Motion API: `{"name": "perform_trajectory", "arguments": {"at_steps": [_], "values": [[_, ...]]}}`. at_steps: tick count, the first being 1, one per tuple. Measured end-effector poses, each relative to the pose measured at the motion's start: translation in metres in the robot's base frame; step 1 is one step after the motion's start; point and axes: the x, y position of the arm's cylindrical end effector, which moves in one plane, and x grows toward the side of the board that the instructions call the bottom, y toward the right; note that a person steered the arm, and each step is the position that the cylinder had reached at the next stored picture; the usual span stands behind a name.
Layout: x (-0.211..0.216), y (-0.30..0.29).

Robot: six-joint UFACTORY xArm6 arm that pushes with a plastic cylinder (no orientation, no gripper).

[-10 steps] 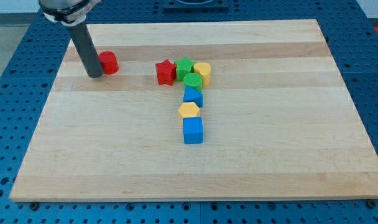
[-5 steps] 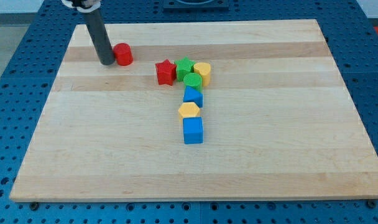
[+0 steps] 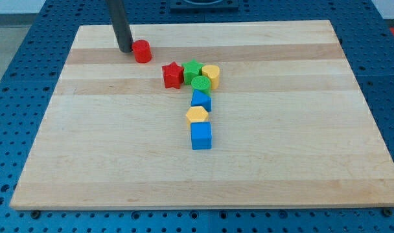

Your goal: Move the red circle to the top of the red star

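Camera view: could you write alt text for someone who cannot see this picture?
A dark rod's tip rests just left of a red circle near the top of a wooden board. Lower right sits a red star, beside a cluster of green, yellow and blue blocks.

Pale matt wooden board (image 3: 119, 155), ridged green circle (image 3: 201, 83), dark smooth rod (image 3: 121, 26)

My tip (image 3: 126, 49) sits just left of the red circle (image 3: 142, 51), touching it or nearly so. Circle lies up-left of the red star (image 3: 172, 75), apart from it. Star touches the green star (image 3: 192, 69) on its right; other blocks trail toward the view's bottom.
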Motion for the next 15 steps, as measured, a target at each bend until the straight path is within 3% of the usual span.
{"name": "perform_trajectory", "arguments": {"at_steps": [6,15], "values": [[-0.011,-0.005],[0.031,0.036]]}}
